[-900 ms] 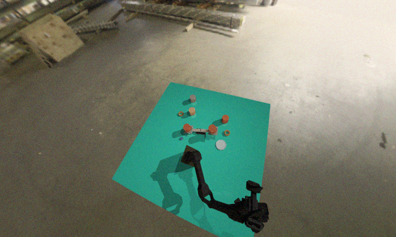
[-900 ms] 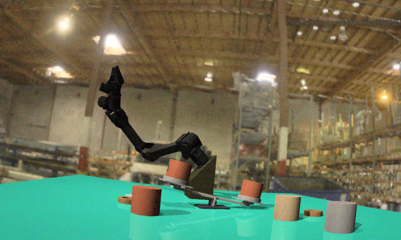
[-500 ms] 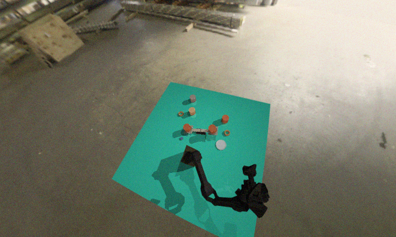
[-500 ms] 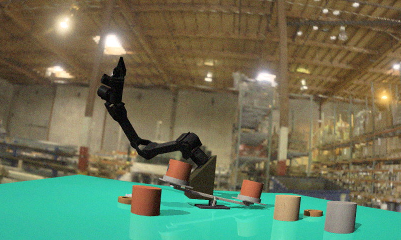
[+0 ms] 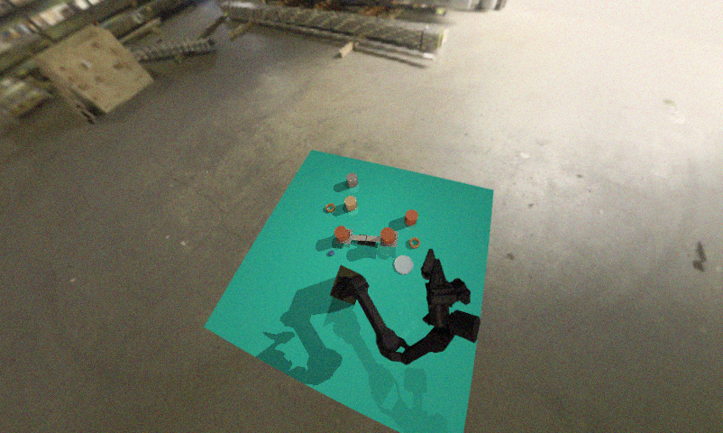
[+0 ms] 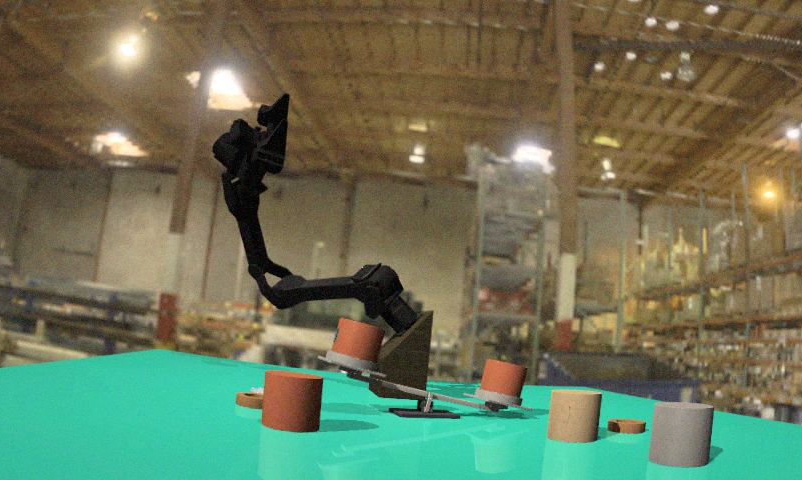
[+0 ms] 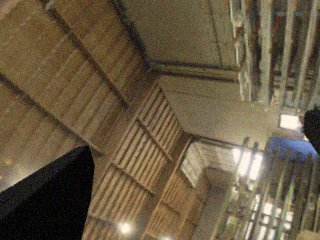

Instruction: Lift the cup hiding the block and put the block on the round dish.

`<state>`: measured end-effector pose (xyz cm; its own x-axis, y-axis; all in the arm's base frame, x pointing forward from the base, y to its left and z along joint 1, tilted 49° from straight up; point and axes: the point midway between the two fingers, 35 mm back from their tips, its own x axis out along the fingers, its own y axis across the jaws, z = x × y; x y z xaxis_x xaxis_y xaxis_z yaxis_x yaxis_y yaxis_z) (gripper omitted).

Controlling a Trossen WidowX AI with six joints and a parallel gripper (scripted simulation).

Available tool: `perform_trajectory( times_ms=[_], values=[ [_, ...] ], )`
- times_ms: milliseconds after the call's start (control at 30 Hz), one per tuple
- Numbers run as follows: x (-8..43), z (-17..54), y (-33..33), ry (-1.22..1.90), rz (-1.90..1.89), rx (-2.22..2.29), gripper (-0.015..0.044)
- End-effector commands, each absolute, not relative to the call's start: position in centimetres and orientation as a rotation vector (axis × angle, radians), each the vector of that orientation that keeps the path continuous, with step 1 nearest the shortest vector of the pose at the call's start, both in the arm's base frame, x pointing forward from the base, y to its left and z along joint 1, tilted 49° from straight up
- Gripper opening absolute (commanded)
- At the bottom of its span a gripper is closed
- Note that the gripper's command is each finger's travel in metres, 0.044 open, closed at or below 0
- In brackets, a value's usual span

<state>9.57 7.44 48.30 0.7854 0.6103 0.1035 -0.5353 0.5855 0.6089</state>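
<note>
- The block is out of sight under one of the cups; judging by the tilt, it sits beneath the lower red cup [image 5: 342, 233] [image 6: 504, 378], as that end of the grey balance beam [image 5: 365, 238] [image 6: 453, 399] dips.
- The higher red cup [image 5: 388, 235] [image 6: 357, 340] stands on the raised end and must not be moved.
- Both cups lean with their pans. They look rigid and smooth-sided, probably light, so a moderate squeeze on opposite sides, around mid-height, should hold without slipping.
- The lift wants to be slow and free of sideways drag: as weight leaves the low pan, the beam may swing and shift the other cup.
- The block's size and surface cannot be told; once bared, it is best gripped across two flat sides, if it has them.
- The black two-fingered tool [image 5: 428, 262] [image 6: 276, 110] [image 7: 200, 139] is wide open, its fingers well apart with nothing between them. It is raised high above the teal table [image 5: 279, 241] [image 6: 155, 416], pointing upward and touching nothing.
- The pale round dish [image 5: 403, 264] lies near the higher cup's end, with no block or cup on it.
</note>
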Motion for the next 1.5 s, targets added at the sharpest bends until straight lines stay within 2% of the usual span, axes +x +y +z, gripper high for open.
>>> perform_trajectory(
  times_ms=[0, 633, 1467],
  values=[
    [11.8, 45.7, 8.8, 0.209, 0.617, 0.611, 0.044],
    [18.7, 30.6, 12.6, 0.607, 0.272, 0.302, 0.044],
    [18.5, 14.6, 9.5, 0.836, -0.113, -0.388, 0.044]
  ],
)
